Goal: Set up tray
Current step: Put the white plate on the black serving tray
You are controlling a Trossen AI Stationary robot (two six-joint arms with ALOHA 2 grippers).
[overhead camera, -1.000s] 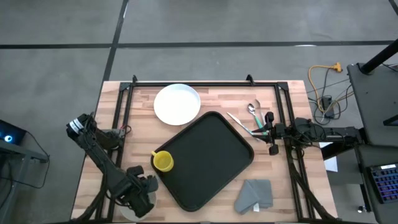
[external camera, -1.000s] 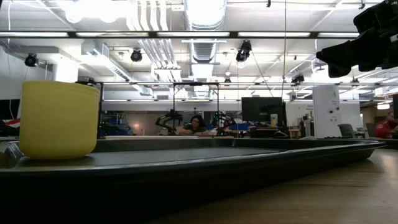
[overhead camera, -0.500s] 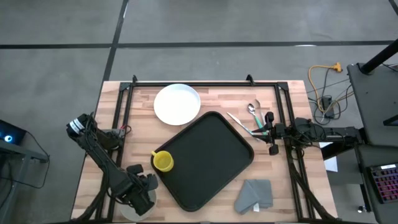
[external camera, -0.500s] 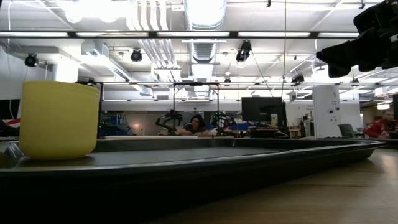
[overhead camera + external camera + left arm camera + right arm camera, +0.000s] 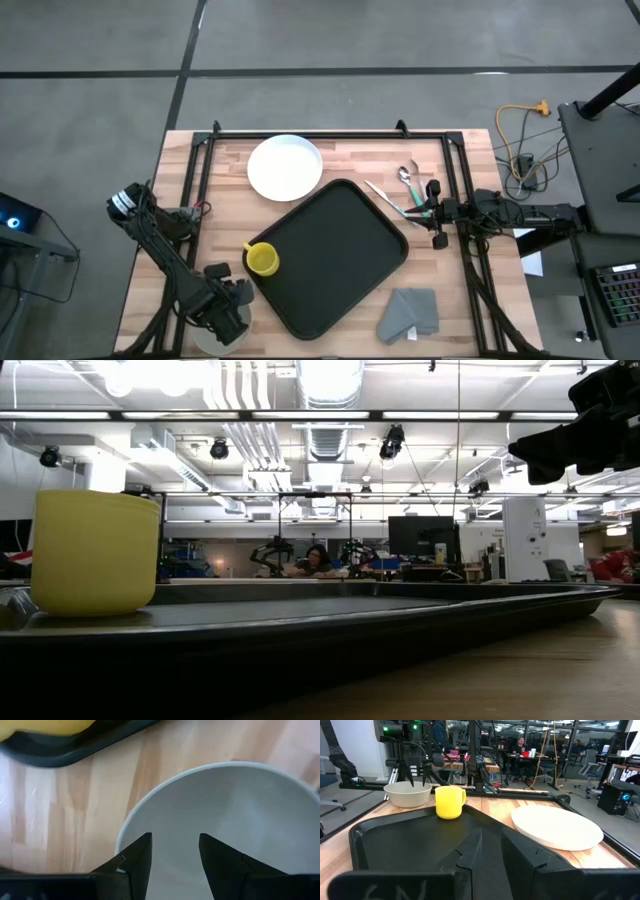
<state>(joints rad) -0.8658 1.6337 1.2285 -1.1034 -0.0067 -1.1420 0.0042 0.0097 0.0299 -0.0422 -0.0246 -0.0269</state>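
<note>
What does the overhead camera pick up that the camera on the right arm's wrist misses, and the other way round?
Only the overhead view shows the metal cutlery, the folded grey cloth and the right gripper from outside. Only the right wrist view shows the room behind, and the round white bowl clearly, with the left gripper above it. Both show the large black plastic tray, the yellow mug on it, and the round white plate.
</note>
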